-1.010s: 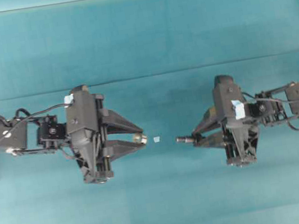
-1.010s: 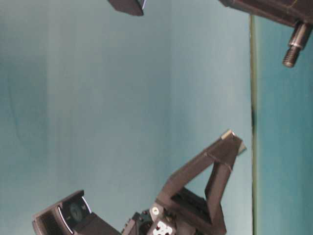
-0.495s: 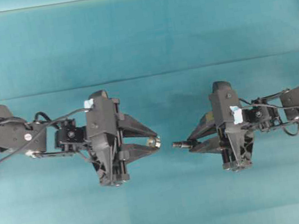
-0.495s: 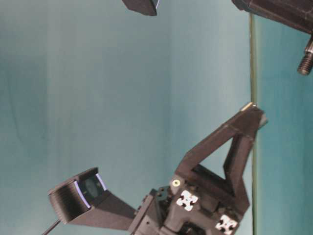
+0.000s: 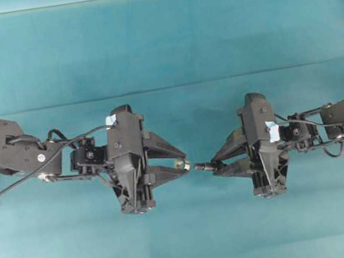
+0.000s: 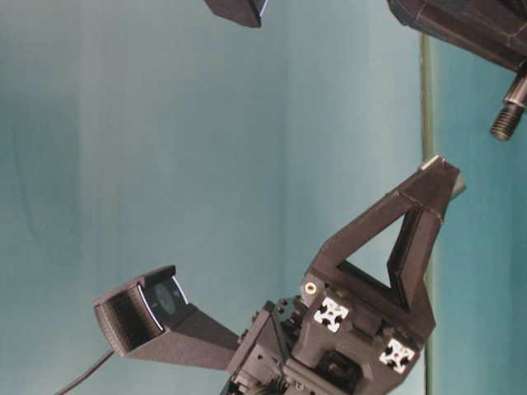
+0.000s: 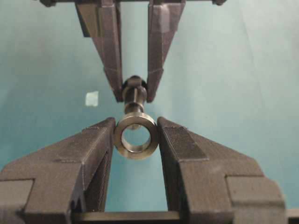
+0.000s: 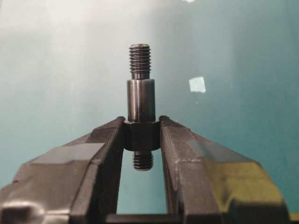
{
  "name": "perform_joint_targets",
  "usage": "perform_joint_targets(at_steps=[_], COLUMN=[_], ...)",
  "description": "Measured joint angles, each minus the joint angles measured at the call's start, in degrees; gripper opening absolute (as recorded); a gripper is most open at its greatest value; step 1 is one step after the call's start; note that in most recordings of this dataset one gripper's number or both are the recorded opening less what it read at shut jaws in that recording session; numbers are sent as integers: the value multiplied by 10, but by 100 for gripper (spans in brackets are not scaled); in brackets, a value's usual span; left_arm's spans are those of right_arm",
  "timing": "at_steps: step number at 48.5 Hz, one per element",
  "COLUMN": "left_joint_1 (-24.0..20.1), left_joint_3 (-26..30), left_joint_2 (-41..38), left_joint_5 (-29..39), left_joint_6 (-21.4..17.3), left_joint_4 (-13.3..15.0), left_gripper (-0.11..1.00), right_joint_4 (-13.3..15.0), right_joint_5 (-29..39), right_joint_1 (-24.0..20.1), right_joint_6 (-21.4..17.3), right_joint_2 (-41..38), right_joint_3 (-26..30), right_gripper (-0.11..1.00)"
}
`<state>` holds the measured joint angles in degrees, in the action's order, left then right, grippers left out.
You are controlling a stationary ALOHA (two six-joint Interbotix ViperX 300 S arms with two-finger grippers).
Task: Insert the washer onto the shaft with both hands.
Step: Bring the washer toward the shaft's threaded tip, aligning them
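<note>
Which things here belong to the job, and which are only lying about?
For the job:
washer, held in the left tool
shaft, held in the right tool

Lying about:
tape scrap on the cloth

I see even, bright light, soft shadows on the desk (image 5: 158, 39); wrist views blur near the lens.
</note>
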<state>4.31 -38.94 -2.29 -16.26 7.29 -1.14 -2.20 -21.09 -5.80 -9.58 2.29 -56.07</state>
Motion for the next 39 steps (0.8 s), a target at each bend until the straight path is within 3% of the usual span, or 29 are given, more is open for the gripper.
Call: perform_joint_targets(at_steps=[39], left_joint_1=[0], left_joint_3=[21], left_joint_2=[-28], left_joint_5=[0], left_joint_6=[0], left_joint_4=[0], left_gripper=[35], right_joint_4=[0], right_joint_5=[-44], right_joint_1=[0], right_joint_6=[0], right_joint_2=[0], right_joint_3=[0], right_gripper=[-1])
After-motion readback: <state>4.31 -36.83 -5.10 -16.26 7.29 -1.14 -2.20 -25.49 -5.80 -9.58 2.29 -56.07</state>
